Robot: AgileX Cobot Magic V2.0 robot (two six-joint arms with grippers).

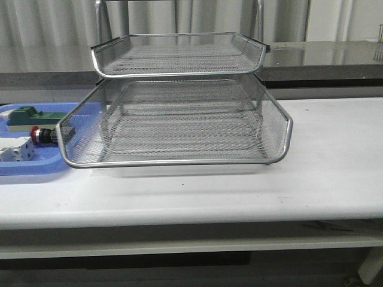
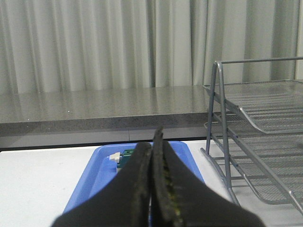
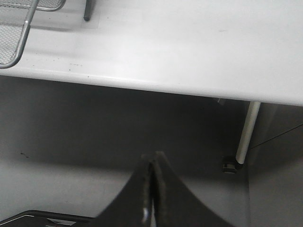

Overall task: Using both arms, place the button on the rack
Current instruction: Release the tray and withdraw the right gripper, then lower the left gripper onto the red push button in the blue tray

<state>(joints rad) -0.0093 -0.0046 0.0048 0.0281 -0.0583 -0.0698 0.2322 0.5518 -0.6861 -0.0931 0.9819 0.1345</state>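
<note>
The rack stands in the middle of the white counter, its wire-mesh tiers stacked one above the other, the lower one jutting forward past the upper. To its left lies a blue tray, touching or nearly touching the rack's front corner. The button lies on its side in that tray, red head pointing left, its body partly hidden behind the mesh. Just beside it in the tray sit a green block and a white breaker.

Neither arm shows from the front. The left gripper hangs above the near end of the tray with its fingers pressed together, holding nothing; the rack rises to one side of it. The right gripper is off beyond the counter's edge, over the grey floor, fingers likewise together and empty. A white table leg stands near it.
</note>
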